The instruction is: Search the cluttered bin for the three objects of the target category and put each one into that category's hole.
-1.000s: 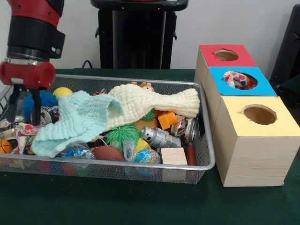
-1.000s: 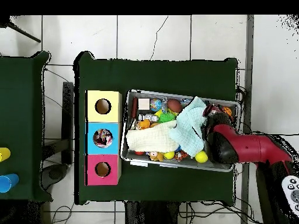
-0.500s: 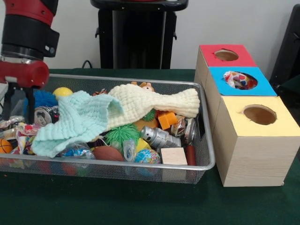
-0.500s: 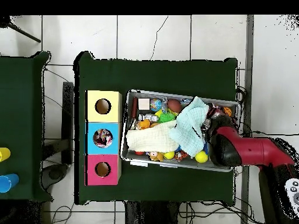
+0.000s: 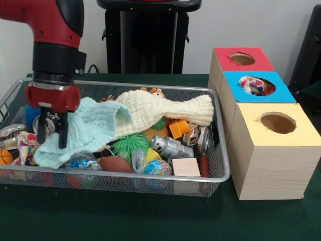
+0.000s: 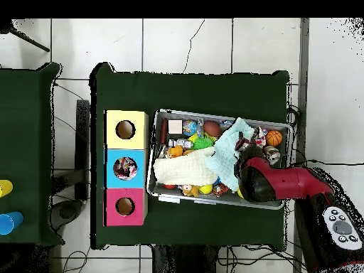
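Claw hangs at nine o'clock in the bin, fingers apart, straddling the mint cloth's edge. Just beside it, further toward nine, lies a dotted cloth. A cream cloth spans the middle. At three o'clock, another dotted cloth fills the blue box's hole.
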`<act>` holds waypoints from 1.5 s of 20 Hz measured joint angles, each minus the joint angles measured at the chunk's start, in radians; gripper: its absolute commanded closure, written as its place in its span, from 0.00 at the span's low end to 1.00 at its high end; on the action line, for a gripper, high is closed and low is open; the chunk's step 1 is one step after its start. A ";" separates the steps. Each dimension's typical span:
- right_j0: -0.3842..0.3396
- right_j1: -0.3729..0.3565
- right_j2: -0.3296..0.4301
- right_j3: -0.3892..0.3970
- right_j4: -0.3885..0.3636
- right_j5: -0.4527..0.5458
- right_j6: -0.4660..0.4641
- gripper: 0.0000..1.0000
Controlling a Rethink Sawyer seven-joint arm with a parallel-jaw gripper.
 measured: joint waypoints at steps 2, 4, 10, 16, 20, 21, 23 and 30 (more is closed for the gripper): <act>0.009 0.011 -0.008 0.000 0.001 -0.009 0.000 0.00; 0.018 0.030 -0.018 0.000 0.001 -0.033 0.000 0.00; 0.014 0.050 -0.026 0.000 0.001 -0.068 0.000 0.00; -0.010 0.021 -0.019 0.006 0.001 -0.069 0.000 0.00; -0.055 -0.031 0.007 0.030 0.002 -0.066 0.000 0.00; -0.062 -0.038 0.012 0.033 0.003 -0.064 0.000 0.00; -0.076 -0.054 0.022 0.040 0.005 -0.059 0.000 0.00; -0.114 -0.099 0.046 0.055 0.015 -0.030 0.000 0.00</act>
